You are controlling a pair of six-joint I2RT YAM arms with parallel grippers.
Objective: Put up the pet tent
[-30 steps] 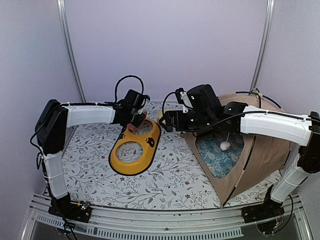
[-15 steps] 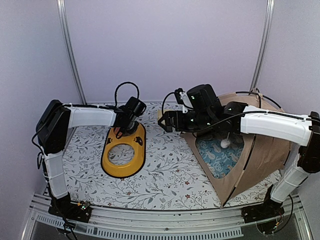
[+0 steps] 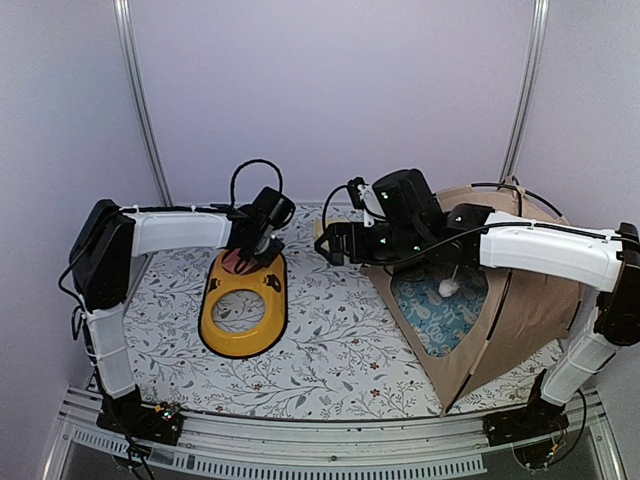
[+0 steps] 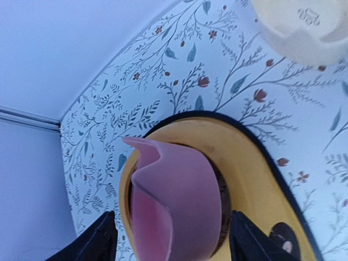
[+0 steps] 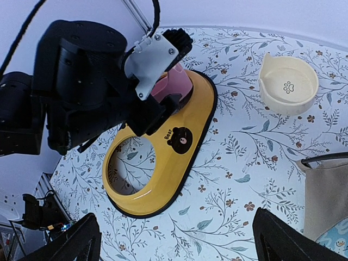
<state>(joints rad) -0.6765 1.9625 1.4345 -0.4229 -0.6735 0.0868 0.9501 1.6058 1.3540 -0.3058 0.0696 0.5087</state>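
While the pet tent [image 3: 520, 300] stood upright at the right side of the counter [image 3: 340, 360], with a blue mat [image 3: 440, 315] inside and a white pom-pom [image 3: 449, 290] hanging in its doorway, your left hand [image 3: 257, 240] hung over the far hole of the yellow tray [image 3: 243, 347]. Its fingers were parted either side of a tilted pink bowl [image 4: 174, 201] in that hole, apparently not pinching it. Your right hand [image 3: 335, 243] hovered wide open and empty between tray and tent, near a cream bowl [image 5: 288, 81]. The tent looked finished, and the step appeared to be dressing the feeding tray. Next, the left hand would need to rise straight up without snagging the bowl.
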